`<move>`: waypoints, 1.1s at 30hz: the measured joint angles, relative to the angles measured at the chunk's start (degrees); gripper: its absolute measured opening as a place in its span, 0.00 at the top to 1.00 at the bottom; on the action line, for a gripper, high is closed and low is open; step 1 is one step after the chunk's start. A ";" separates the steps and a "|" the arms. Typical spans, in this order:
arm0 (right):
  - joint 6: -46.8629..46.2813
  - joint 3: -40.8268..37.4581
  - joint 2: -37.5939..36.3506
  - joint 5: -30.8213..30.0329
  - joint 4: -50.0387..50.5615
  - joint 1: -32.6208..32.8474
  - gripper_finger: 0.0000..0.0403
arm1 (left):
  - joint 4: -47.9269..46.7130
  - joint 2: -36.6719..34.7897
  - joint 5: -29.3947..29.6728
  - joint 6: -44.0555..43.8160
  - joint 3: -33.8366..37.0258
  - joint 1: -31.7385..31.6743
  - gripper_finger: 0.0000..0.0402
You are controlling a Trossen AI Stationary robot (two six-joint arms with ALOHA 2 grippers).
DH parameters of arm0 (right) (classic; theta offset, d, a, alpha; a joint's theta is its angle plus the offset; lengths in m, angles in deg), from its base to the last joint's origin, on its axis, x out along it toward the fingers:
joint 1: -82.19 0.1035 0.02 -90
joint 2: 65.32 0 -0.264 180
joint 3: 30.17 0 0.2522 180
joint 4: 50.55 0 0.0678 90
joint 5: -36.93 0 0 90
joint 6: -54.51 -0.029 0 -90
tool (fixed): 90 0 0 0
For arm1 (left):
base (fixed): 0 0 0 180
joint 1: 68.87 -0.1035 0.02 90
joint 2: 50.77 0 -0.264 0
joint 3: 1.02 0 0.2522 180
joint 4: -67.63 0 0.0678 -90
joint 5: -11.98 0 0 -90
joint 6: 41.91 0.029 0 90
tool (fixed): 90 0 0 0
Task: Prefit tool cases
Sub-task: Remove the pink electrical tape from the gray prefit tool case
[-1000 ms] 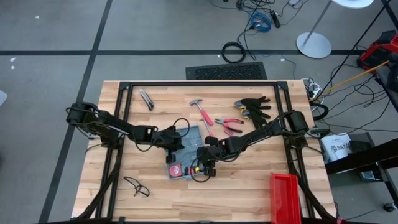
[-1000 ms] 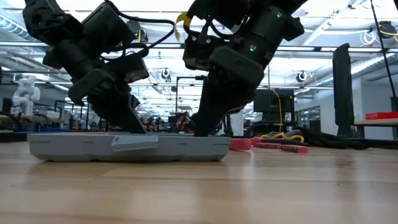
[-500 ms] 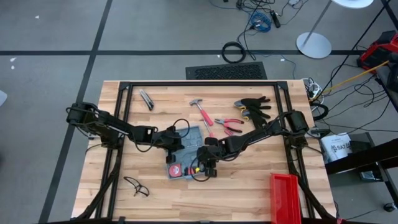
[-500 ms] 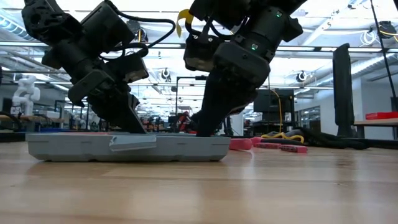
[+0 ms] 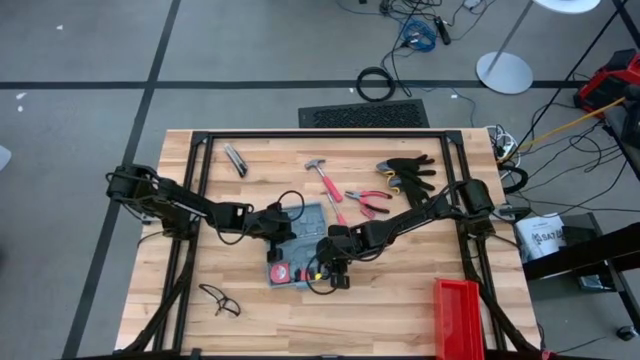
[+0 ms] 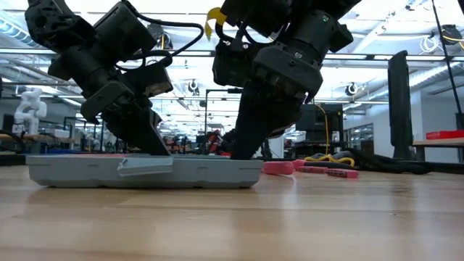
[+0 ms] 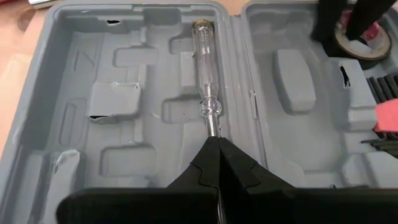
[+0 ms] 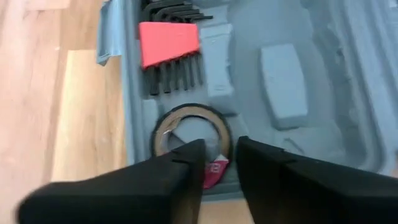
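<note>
The blue-grey tool case (image 5: 305,222) lies open and flat mid-table, grey tray up (image 7: 112,93). A clear-handled screwdriver (image 7: 204,62) lies in a groove beside the hinge. My left gripper (image 7: 217,148) is shut at its shaft end. A black tape roll (image 8: 186,127) with a red piece (image 8: 214,168) and a red hex-key holder (image 8: 168,40) sit in the other half. My right gripper (image 8: 219,152) slants down over the roll, open. One finger stands inside the ring and one outside its rim. My left gripper pinches the screwdriver's bare metal shaft (image 7: 212,127) between its two shut fingertips. It comes slanting down from the table's left and in line with the tool. The screwdriver lies flat in the tray groove. Whether my right gripper touches the tape roll's rim, I cannot tell.
A hammer (image 5: 322,178), red-handled pliers (image 5: 368,200) and black gloves (image 5: 408,172) lie behind the case. A red bin (image 5: 458,318) stands at the near right. Safety glasses (image 5: 218,298) lie at the near left, and a small dark tool (image 5: 236,158) at the far left.
My right gripper has tipped and sunk a little toward the case's near end. The case has slid slightly toward the table's left and stays flat on the wood.
</note>
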 joint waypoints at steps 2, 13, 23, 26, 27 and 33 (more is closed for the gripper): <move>0.00 0.13 1.44 1.30 -0.98 -0.23 0.93 | -0.22 0.00 0.03 0.02 0.02 0.06 1.00; 1.84 -0.16 0.60 0.53 -3.18 -0.18 0.99 | -0.21 0.04 0.49 0.04 0.04 0.10 1.00; 2.40 -0.43 -1.24 -2.50 -2.44 -0.03 1.00 | -0.17 0.04 0.99 0.07 0.02 0.08 1.00; 2.40 -0.41 -1.28 -2.73 -2.47 -0.05 1.00 | -0.19 0.04 0.97 0.07 0.02 0.08 1.00; 2.40 -0.41 -1.38 -2.85 -2.49 -0.05 1.00 | -0.19 0.04 0.97 0.07 0.02 0.08 1.00; 3.44 -0.47 -2.10 -8.64 -2.23 1.22 1.00 | -0.30 0.04 1.05 0.07 0.02 0.06 1.00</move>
